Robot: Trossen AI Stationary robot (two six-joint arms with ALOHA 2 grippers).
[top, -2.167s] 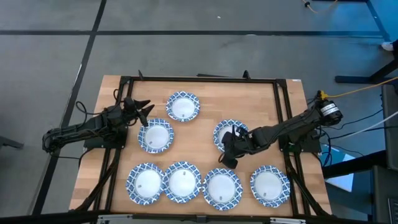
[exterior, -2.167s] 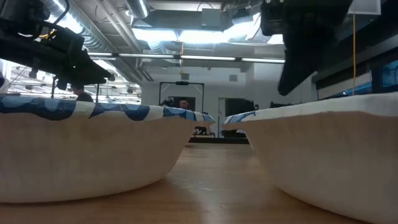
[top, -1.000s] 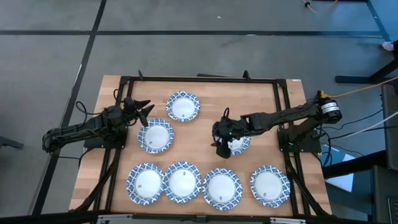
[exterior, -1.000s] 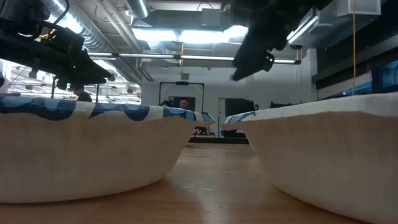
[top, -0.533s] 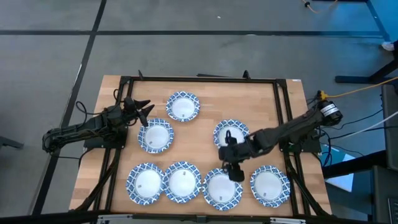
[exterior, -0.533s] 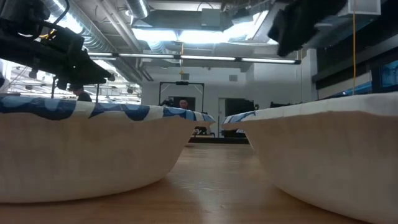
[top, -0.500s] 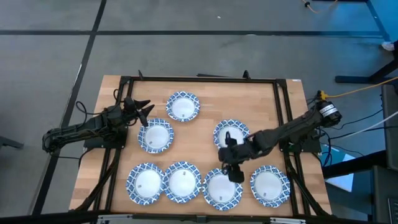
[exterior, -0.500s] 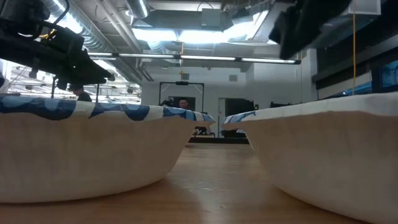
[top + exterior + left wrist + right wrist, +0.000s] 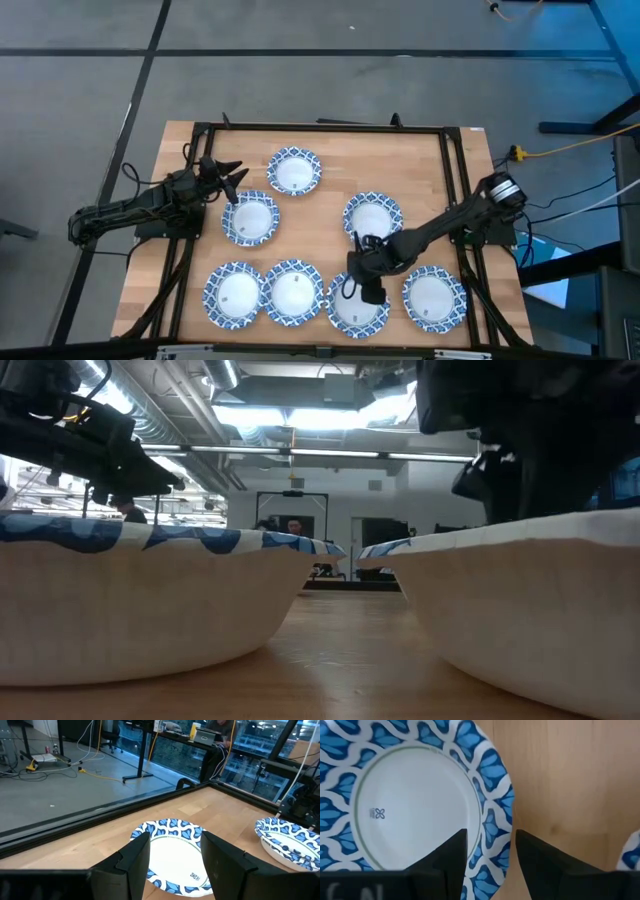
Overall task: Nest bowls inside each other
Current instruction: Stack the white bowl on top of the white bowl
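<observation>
Six bowls (image 9: 293, 171) lie singly on the table (image 9: 420, 160), with a nested stack right of centre, while the right gripper (image 9: 367, 291) hangs parted over the rim of a near-row bowl (image 9: 420, 807) and the left gripper (image 9: 228, 180), fingers apart, waits beside the far-left bowl (image 9: 172, 850).

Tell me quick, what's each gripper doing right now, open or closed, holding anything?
Left gripper: open, empty, beside a bowl at the table's left.
Right gripper: open, empty, its fingers straddling the rim of a front-row bowl.
</observation>
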